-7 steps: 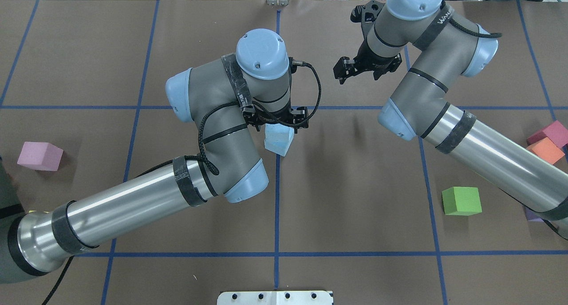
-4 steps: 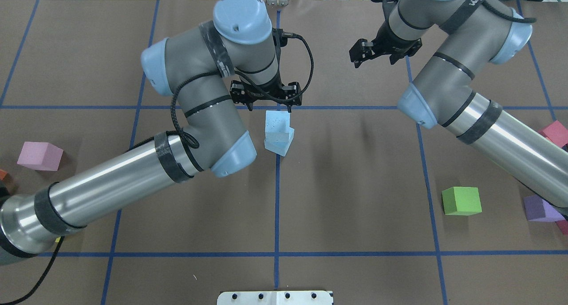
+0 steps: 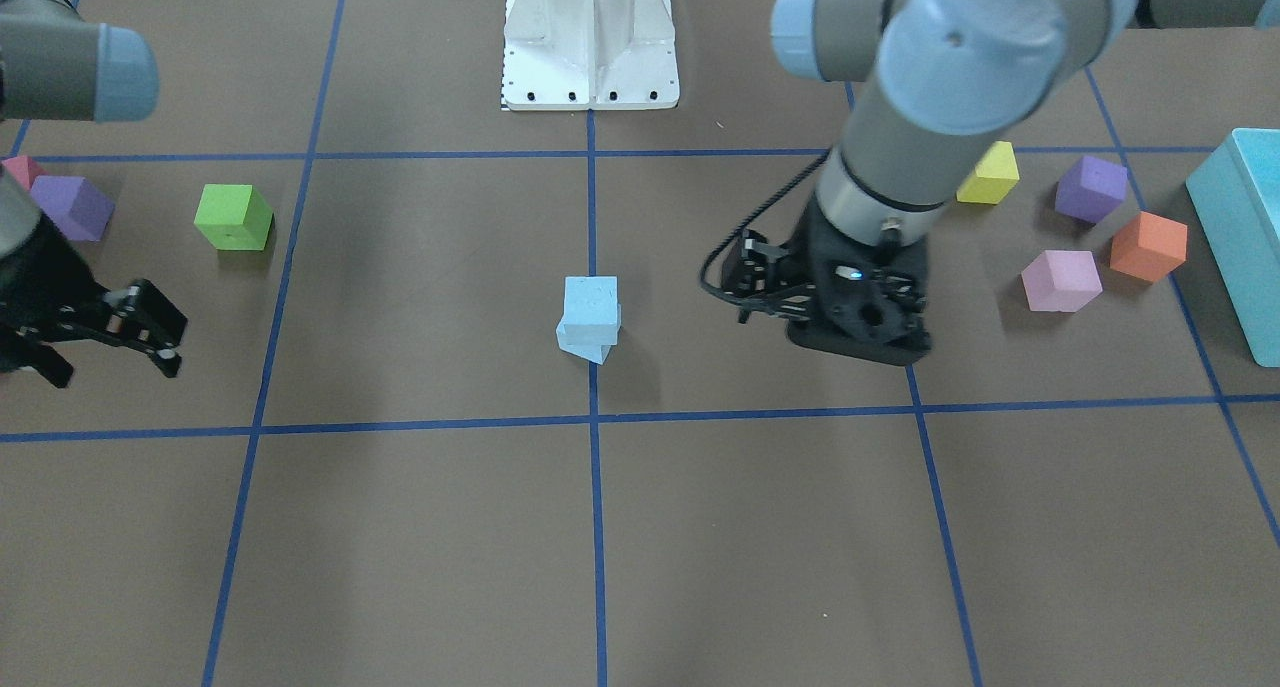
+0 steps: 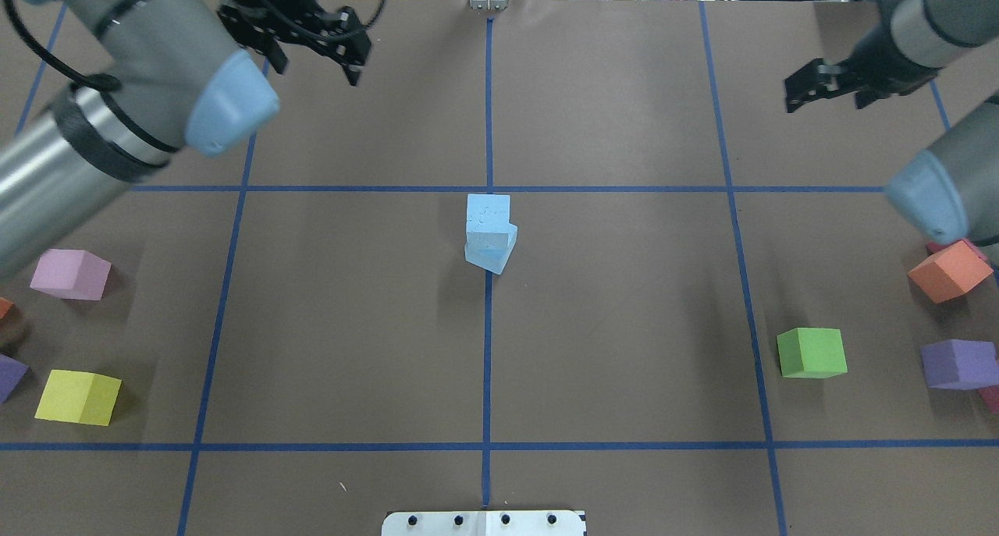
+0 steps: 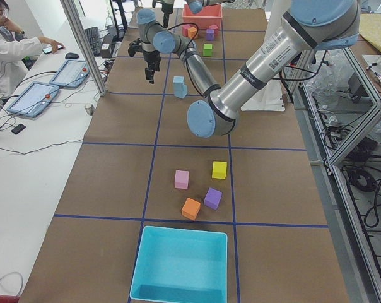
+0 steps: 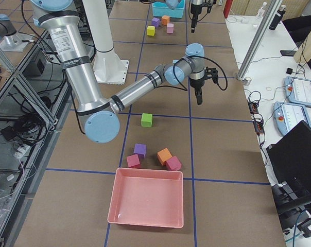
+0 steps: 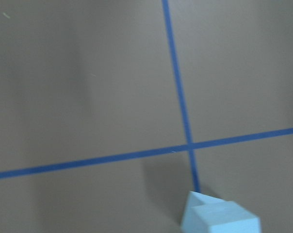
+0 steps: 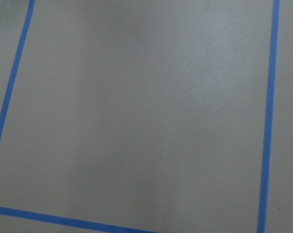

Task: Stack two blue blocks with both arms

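Blue blocks (image 5: pixel 178 83) well outside turquoise bin (image 5: pixel 178 262)

Brown table (image 4: pixel 624 302) with blue tape grid (image 4: pixel 487 364).
Stacked blue blocks (image 4: pixel 488 232) at centre; green cube (image 4: pixel 812 353) at robot's right; pink cube (image 4: pixel 70 274), yellow cube (image 4: pixel 78 397) at its left.

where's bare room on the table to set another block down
Bare mat lies between the blue stack and the green block, and between the stack and the pink block. Crowded at both ends, around the yellow block and the orange block.
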Controlling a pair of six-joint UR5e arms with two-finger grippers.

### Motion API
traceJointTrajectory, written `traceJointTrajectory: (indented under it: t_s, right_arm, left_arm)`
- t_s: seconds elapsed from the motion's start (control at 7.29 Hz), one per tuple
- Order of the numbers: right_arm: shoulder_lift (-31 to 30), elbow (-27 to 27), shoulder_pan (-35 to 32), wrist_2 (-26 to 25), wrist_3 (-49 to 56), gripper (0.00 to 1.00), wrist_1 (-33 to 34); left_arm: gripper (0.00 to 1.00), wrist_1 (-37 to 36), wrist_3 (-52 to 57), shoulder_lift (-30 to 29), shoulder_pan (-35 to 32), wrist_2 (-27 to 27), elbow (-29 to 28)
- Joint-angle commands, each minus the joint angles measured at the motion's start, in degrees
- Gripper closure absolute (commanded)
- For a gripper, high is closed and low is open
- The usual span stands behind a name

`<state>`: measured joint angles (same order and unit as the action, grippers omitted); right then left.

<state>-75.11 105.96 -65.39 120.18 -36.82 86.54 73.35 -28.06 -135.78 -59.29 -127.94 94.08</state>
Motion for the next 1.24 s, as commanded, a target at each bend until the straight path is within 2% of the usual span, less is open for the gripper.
traceJointTrajectory:
  t_s: [0.0,0.27,0.41,0.55,0.82,1.1]
  right_arm:
    - [-9.94,2.42,-11.55,6.25,18.51,0.0,2.93]
    - [-12.59,0.4,-19.49,11.2,23.01,0.0,8.26]
    - [-13.91,0.22,-22.56,10.96,23.19,0.0,11.07]
    - [-16.71,0.22,-24.94,10.87,28.07,0.0,11.28]
    - [-20.07,-0.4,-25.84,10.6,32.16,0.0,11.54]
    - [-21.83,-0.31,-26.55,10.6,32.25,0.0,11.46]
  left_arm:
    - [0.01,-3.83,24.19,9.35,-12.91,-5.1,1.12]
    - [0.01,-3.83,37.38,12.97,-21.71,-7.32,-6.68]
    - [0.01,-3.66,41.55,14.65,-25.93,-7.32,-12.46]
    - [0.01,-2.53,42.37,17.28,-28.93,-6.8,-15.99]
    - [0.01,2.38,45.02,26.4,-30.8,-6.8,-16.91]
    - [0.01,2.67,44.94,31.17,-30.71,-6.88,-15.69]
